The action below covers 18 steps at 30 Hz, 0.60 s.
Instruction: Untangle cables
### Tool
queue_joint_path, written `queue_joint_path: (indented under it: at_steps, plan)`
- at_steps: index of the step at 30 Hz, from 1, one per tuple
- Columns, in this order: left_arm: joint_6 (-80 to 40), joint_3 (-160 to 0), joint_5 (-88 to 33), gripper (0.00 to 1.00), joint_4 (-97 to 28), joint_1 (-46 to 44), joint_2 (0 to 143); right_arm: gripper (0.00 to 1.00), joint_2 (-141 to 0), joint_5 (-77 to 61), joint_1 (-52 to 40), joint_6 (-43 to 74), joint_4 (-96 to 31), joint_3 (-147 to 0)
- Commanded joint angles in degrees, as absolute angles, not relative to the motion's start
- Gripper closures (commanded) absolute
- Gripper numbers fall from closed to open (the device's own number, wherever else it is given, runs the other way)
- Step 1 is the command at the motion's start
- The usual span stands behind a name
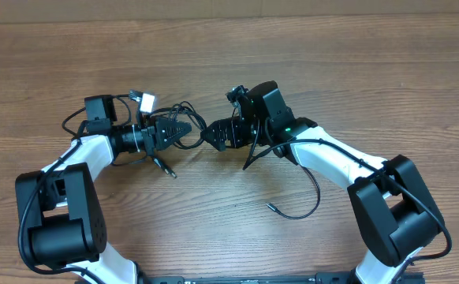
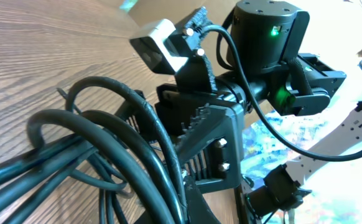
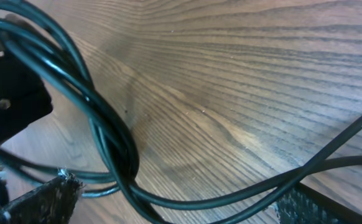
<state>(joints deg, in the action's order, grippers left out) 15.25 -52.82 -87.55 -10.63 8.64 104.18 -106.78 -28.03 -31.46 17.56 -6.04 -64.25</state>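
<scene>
The cables (image 1: 186, 108) form a black tangle at the table's middle, between my two grippers. My left gripper (image 1: 184, 130) points right and is shut on the cables (image 2: 106, 124), a bundle of loops that runs into its jaws (image 2: 181, 206). My right gripper (image 1: 212, 134) faces it from the right and stands open. Two strands of the cables (image 3: 112, 137) cross the gap between its pads (image 3: 41, 199), and its fingertips (image 3: 175, 211) are not closed on them. In the left wrist view the right gripper's fingers (image 2: 209, 143) sit just behind the loops.
A silver-tipped plug end (image 1: 169, 170) lies below the left gripper. A white camera sits on the left gripper. One loose strand curves past the right arm and ends at a small plug (image 1: 270, 207). Bare wooden tabletop (image 1: 332, 71) surrounds the arms.
</scene>
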Motion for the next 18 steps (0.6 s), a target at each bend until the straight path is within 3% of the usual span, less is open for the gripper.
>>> queue_joint_path:
  at_steps: [1, 15, 18]
  plan:
    - [16.78, -52.38, -88.97, 0.96, -10.13, 7.68, 104.88, 0.0, -106.59, -25.71, -31.92, 17.76, -5.65, -64.07]
    - [16.73, -52.38, -86.5, 0.96, -8.91, 7.68, 104.88, 0.01, -101.6, -52.07, -23.42, 17.76, -14.35, -68.93]
    - [16.73, -52.38, -86.7, 0.96, -8.93, 7.66, 104.88, 0.01, -101.36, -51.99, -22.5, 17.41, -14.26, -68.93]
